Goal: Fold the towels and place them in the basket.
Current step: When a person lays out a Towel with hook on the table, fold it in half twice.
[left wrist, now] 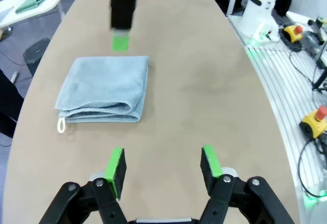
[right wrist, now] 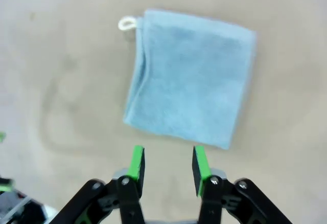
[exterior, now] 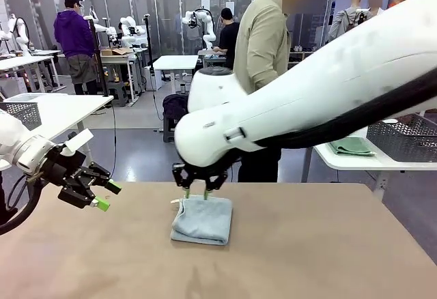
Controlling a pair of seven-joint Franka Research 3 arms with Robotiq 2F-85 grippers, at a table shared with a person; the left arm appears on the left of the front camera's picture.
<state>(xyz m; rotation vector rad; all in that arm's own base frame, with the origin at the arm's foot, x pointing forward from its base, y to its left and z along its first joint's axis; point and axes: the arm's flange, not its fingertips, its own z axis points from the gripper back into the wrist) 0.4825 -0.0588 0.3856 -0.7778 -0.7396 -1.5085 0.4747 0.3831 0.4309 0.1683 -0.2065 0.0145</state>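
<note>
Blue-grey terry hand towel (exterior: 202,220), folded into a small rectangle, is lying flat near the middle of the brown tabletop (exterior: 328,244). You are seeing a small white loop (left wrist: 61,126) sticking out at one of its corners.

The right gripper (exterior: 196,193) is hanging over the towel's far edge with its fingertips pointing down, well above the cloth. They are not touching it. In the right wrist view its green pads (right wrist: 137,161) are standing a moderate gap apart. Bare table is showing between them, and the towel is lying just beyond the tips.

The left gripper (exterior: 107,196) is hovering above the table at your left, well apart from the towel. Its jaws are standing wide and are holding nothing.

At the far right you are looking at a mint green towel (exterior: 351,147) lying on a white side table (exterior: 341,162), just beside a dark grey mesh basket (exterior: 403,138) on that same table.
</note>
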